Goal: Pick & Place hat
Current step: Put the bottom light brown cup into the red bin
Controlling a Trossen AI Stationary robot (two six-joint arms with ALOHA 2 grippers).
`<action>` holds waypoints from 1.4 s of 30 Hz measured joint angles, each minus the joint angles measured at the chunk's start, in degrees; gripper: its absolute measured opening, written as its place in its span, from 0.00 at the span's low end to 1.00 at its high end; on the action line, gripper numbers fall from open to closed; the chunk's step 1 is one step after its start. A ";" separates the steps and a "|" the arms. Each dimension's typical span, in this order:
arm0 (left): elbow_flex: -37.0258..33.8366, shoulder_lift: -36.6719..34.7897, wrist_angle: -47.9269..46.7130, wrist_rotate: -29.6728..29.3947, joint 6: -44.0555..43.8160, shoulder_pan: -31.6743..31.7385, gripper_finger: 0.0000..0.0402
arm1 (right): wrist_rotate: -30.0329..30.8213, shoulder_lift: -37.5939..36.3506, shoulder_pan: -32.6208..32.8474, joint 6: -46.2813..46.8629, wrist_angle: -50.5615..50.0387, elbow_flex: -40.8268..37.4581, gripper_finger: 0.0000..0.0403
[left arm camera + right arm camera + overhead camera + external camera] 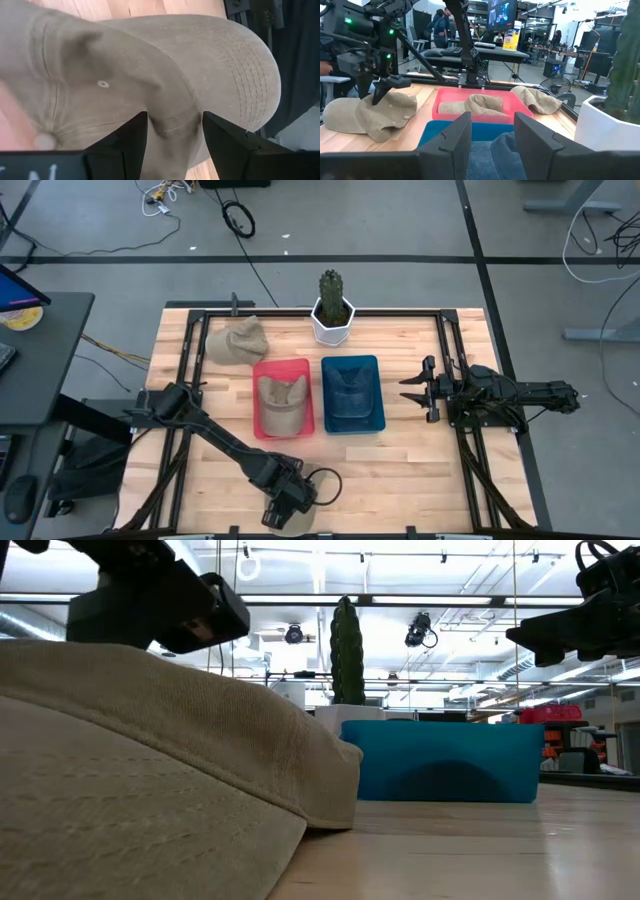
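Left gripper (174, 135) sits at the table's 6 o'clock edge, fingers about half open around a fold of the tan hat (165, 65), which lies on the wood at that near edge. Right gripper (418, 389) hovers at 3 o'clock, just beside the blue bin (352, 394), its fingers partly open and holding nothing. At table centre the red bin (283, 398) contains a second tan hat (282, 395), the blue bin a blue hat (352, 388), and a third tan hat (238, 340) lies at 11 o'clock near the potted cactus (332, 306).
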 joint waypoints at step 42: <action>16.62 -8.16 -31.78 -15.43 9.74 3.17 0.01 | 0.02 0.02 0.02 0.00 -0.04 0.00 0.38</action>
